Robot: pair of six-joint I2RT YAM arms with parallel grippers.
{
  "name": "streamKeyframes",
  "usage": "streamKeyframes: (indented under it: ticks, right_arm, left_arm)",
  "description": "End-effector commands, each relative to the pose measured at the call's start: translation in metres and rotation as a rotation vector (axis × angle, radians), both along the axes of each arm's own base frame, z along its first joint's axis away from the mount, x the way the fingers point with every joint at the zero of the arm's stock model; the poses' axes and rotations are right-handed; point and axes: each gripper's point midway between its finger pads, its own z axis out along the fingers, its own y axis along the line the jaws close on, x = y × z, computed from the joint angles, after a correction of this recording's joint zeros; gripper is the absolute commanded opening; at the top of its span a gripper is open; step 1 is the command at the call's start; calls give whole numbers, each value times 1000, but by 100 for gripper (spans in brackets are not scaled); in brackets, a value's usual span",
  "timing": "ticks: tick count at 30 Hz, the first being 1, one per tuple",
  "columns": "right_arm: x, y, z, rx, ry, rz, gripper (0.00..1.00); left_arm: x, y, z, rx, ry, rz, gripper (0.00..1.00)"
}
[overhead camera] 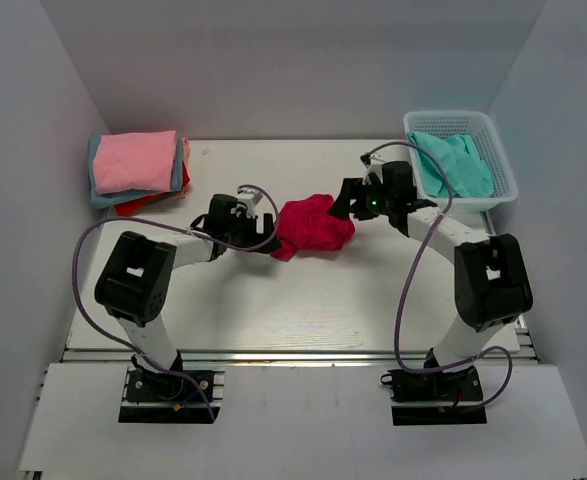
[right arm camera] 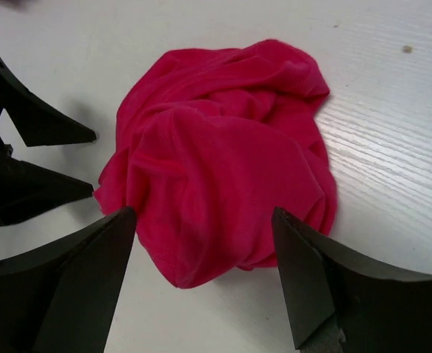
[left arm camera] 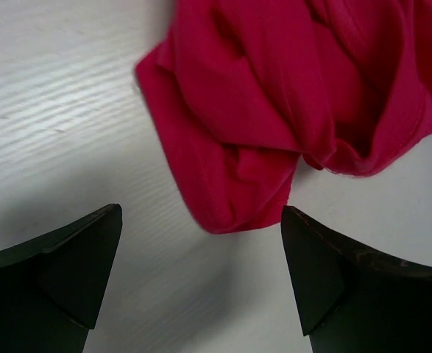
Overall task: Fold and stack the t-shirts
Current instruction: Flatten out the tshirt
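A crimson-magenta t-shirt (overhead camera: pixel 314 226) lies crumpled in the middle of the table; it also shows in the left wrist view (left arm camera: pixel 296 95) and the right wrist view (right arm camera: pixel 223 154). My left gripper (overhead camera: pixel 273 240) is open just left of it, its near corner lying between the jaws (left arm camera: pixel 201 220). My right gripper (overhead camera: pixel 341 205) is open at the shirt's right side (right arm camera: pixel 204 220), empty. A folded stack with a light pink t-shirt (overhead camera: pixel 133 160) on top, grey-blue (overhead camera: pixel 97 190) and red (overhead camera: pixel 138 204) below, sits at the back left. A teal t-shirt (overhead camera: pixel 453 165) lies in the basket.
A white mesh basket (overhead camera: pixel 503 165) stands at the back right against the wall. Grey walls close in the table on the left, back and right. The left gripper's fingers (right arm camera: pixel 24 162) show in the right wrist view.
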Motion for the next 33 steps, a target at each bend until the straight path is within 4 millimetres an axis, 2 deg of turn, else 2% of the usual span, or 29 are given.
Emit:
streamKeyframes:
  ticks: [1, 2, 3, 4, 5, 6, 7, 9, 10, 11, 12, 13, 14, 15, 16, 17, 18, 20, 21, 23, 24, 25, 26, 27, 28, 29, 30, 32, 33]
  right_arm:
    - [11, 14, 9, 3, -10, 18, 78]
    - [11, 17, -2, -6, 14, 19, 75]
    - [11, 20, -10, -12, 33, 20, 74]
    - [14, 24, -8, -9, 27, 30, 72]
    - [16, 26, -18, -10, 42, 34, 71]
    - [15, 30, -20, -7, 47, 43, 71]
    - [16, 33, -17, 5, 44, 45, 68]
    - [19, 35, -25, 3, 53, 36, 62]
    - [18, 39, -24, 4, 45, 46, 59]
    - [18, 38, -27, 3, 51, 44, 49]
    - [19, 40, -25, 6, 45, 49, 25]
    - [19, 41, -20, 10, 35, 52, 10]
    - [19, 39, -22, 9, 41, 42, 0]
    - [19, 37, -12, 20, 13, 28, 0]
    - [20, 34, -10, 17, -1, 13, 0]
    - [22, 31, -6, 20, -10, -11, 0]
    - [24, 30, 14, 36, -64, -26, 0]
    - [25, 25, 28, 44, -101, -50, 0]
    - [25, 18, 51, 49, -156, -86, 0]
    - [24, 9, 75, 61, -206, -132, 0]
    - [27, 0, 82, 58, -218, -199, 0]
    - [26, -12, 94, 65, -226, -244, 0]
    - [24, -19, 112, 77, -261, -277, 0]
    - [29, -38, 118, 56, -280, -378, 0]
    - [22, -50, 145, 72, -332, -428, 0]
    - [22, -62, 148, 59, -348, -487, 0]
    - [21, -71, 156, 53, -371, -519, 0]
    - [12, -95, 185, 59, -451, -626, 0]
    - [10, -103, 191, 56, -470, -655, 0]
  left_arm:
    - [-4, -27, 11, -5, -32, -99, 97]
    - [0, -25, 4, 13, -20, -84, 96]
    - [-5, -27, -3, 47, -3, -99, 93]
    - [3, -26, -4, 79, -10, -71, 91]
    - [2, -28, -9, 111, -4, -74, 90]
    - [2, -27, -18, 142, 16, -64, 88]
    - [8, -20, -22, 183, 19, -26, 84]
    - [3, -26, -29, 215, 28, -45, 77]
    - [2, -23, -37, 242, 46, -49, 67]
    - [2, -27, -37, 252, 47, -54, 61]
    - [-3, -30, -39, 258, 56, -66, 53]
    - [0, -29, -40, 270, 58, -57, 33]
    - [-2, -31, -40, 285, 62, -58, 24]
    - [4, -29, -36, 300, 50, -39, 10]
    - [6, -27, -34, 304, 63, -11, 0]
    - [3, -22, -33, 323, 75, -2, 0]
    - [12, -20, -16, 323, 28, 27, 0]
    - [19, -16, 5, 312, -15, 82, 0]
    - [24, -9, 29, 310, -73, 142, 0]
    - [28, 1, 56, 295, -125, 225, 0]
    - [34, 19, 69, 317, -168, 311, 0]
    - [37, 27, 87, 313, -209, 363, 0]
    - [35, 38, 116, 287, -264, 432, 0]
    - [39, 61, 135, 317, -315, 537, 0]
    - [37, 72, 148, 325, -347, 589, 0]
    - [35, 89, 164, 346, -389, 673, 0]
    - [30, 98, 193, 321, -448, 713, 0]
    - [23, 115, 216, 327, -498, 789, 0]
    - [21, 122, 232, 323, -534, 816, 0]
